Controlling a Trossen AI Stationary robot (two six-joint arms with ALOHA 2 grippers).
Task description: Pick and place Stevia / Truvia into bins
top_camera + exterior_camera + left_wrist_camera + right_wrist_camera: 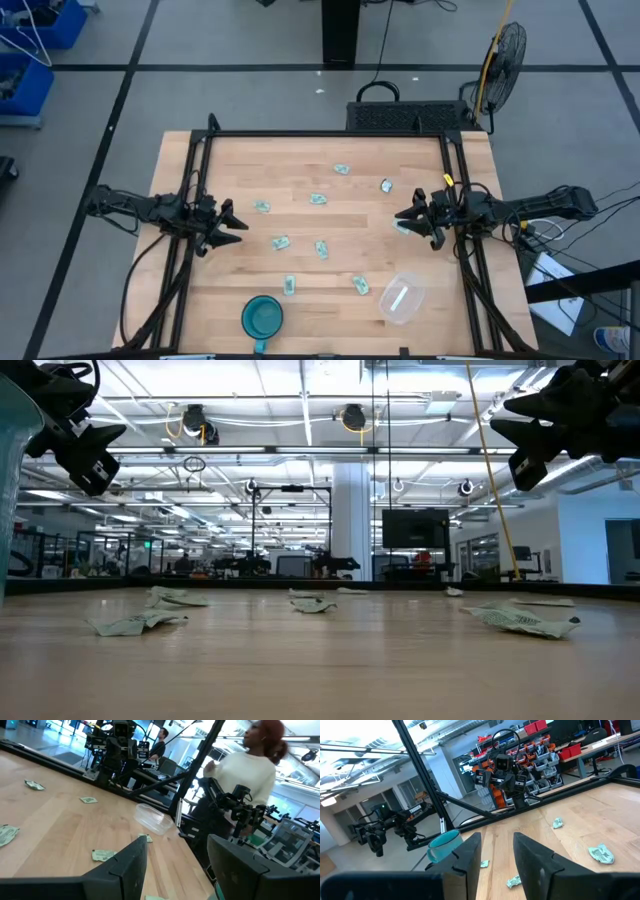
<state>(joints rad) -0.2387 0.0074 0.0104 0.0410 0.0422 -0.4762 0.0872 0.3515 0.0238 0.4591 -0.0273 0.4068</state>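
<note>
Several small pale green and white sachets (319, 199) lie flat and scattered over the middle of the wooden table; the low view shows them crumpled (520, 620). The clear tub (403, 298) stands near the table's near right corner and is empty; the left wrist view also shows the tub (154, 818). My left gripper (238, 229) hovers open over the table's left side. My right gripper (402, 220) hovers open over the right side, above a sachet (514, 881). Both grippers are empty.
A teal round mug (262, 317) stands by the near edge, left of the tub. A black frame (330, 134) runs along the table's far, left and right edges. A person in a white top (245, 770) stands beyond the table in the left wrist view.
</note>
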